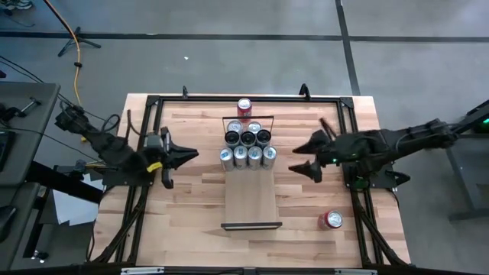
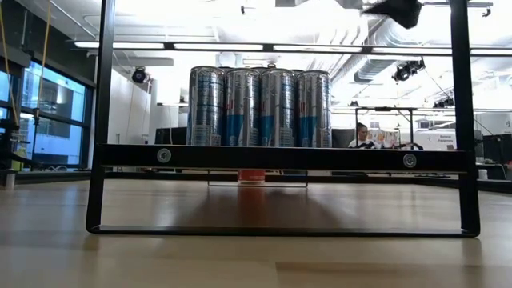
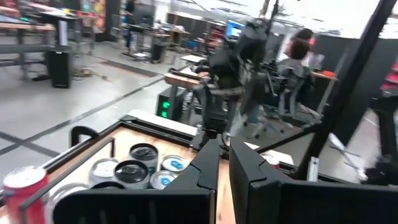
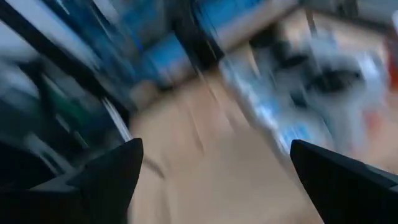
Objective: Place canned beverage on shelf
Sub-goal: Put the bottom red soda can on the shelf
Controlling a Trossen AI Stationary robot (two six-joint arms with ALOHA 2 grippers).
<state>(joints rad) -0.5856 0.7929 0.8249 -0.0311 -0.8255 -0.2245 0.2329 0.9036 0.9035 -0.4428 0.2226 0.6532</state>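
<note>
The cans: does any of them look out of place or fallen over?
None has fallen. Two red cans stand off the shelf: one just beyond its far end, one on the tabletop near the right arm. The silver cans stand grouped on it.

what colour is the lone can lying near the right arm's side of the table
Red, with a silver top; clearest in the high view.

From above, my feed is evenly lit and sharp, with only soft shadows under the arms on the table [image 1: 191,229]. At table height I'm looking into bright ceiling strip lights [image 2: 264,46] that glare, leaving the cans [image 2: 260,108] backlit and the near wood soft. My left wrist feed is slightly smeared. My right wrist feed is badly motion-blurred; only the dark fingers [image 4: 106,180] read clearly.
</note>
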